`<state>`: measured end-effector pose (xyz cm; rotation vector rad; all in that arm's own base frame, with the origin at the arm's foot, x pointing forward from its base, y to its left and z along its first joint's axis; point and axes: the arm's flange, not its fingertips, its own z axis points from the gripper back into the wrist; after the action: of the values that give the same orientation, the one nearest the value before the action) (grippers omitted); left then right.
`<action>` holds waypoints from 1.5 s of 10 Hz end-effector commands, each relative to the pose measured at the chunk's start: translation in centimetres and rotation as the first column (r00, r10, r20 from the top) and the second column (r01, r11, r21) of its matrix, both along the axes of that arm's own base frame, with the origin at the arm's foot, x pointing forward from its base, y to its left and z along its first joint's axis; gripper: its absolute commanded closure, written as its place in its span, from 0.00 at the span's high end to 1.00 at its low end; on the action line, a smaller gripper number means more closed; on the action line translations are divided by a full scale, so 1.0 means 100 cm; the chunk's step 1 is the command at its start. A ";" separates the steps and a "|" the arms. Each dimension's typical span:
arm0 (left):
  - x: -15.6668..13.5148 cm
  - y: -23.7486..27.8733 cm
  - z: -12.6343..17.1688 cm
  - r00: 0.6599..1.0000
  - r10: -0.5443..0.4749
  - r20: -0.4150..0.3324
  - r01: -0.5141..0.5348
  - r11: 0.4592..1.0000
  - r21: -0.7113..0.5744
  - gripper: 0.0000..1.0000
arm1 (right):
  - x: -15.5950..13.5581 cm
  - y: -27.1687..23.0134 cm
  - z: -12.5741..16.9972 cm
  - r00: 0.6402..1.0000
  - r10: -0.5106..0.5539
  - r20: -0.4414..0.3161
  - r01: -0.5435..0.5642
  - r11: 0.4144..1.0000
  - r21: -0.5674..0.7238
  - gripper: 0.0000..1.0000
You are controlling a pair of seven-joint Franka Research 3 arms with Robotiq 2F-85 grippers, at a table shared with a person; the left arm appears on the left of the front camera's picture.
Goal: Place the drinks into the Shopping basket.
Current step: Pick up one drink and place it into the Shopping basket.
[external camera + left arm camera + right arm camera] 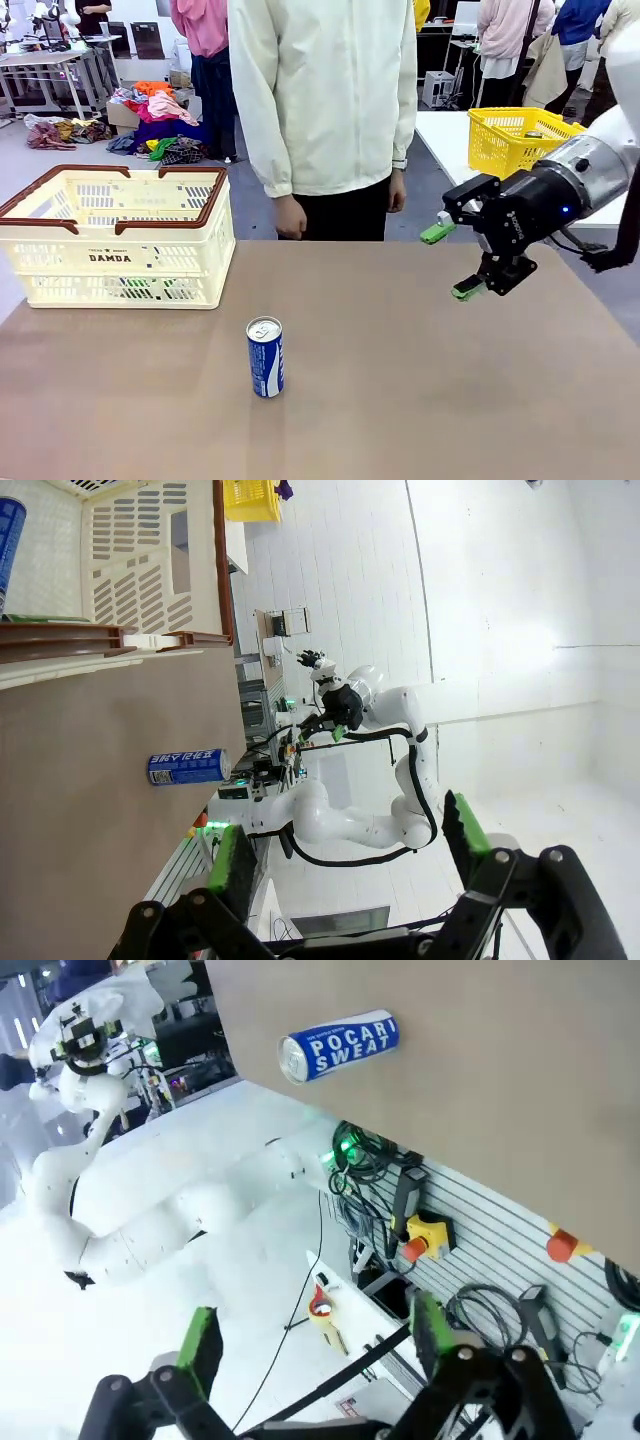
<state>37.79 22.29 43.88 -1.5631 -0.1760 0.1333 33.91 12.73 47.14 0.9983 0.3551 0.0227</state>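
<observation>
A: Which drink is left to move?
B: One blue-and-white can (265, 357), upright on the brown table (420, 400), near the middle of the robot's side.

A: And the target?
B: The cream basket (110, 258), at the table's far left, well apart from the can, open top up. The left wrist view shows what looks like a second can (8, 550), also blue, inside it.

A: State of the arms?
B: The right gripper (452, 262) hangs above the table to the right of the can and well apart from it, jaws spread wide, holding nothing. The left gripper (348, 845) is likewise wide and empty, with the can and basket ahead of it.

A: Step in hand?
B: Probably the reach for the standing can; nothing is grasped yet.

A: How is it done well?
B: Bring the wide jaws level with the can's middle, one pad on each side, before closing. A pad that touches early could tip so slim a can. Close on the round wall, not the silver top. Lift high enough to pass the basket's brown rim, then lower inside before letting go. A person (320, 110) stands at the far edge, so keep the path on the near side.
</observation>
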 end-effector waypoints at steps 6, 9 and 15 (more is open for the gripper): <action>-0.001 -0.002 0.004 1.000 0.010 -0.004 -0.010 1.000 -0.018 1.00 | 0.002 0.044 0.025 0.979 0.178 0.096 -0.181 0.983 0.025 1.00; -0.001 -0.002 0.004 1.000 0.010 -0.004 -0.010 1.000 -0.018 1.00 | -0.006 -0.110 0.045 0.983 -0.082 0.164 0.035 0.962 0.271 1.00; -0.001 -0.002 0.004 1.000 0.010 -0.004 -0.010 1.000 -0.018 1.00 | -0.043 -0.256 -0.025 0.903 -0.414 0.115 0.294 0.789 0.540 1.00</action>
<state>37.77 22.31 43.88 -1.5632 -0.1765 0.1340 28.94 -14.01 44.91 1.5622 -0.0060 -0.1124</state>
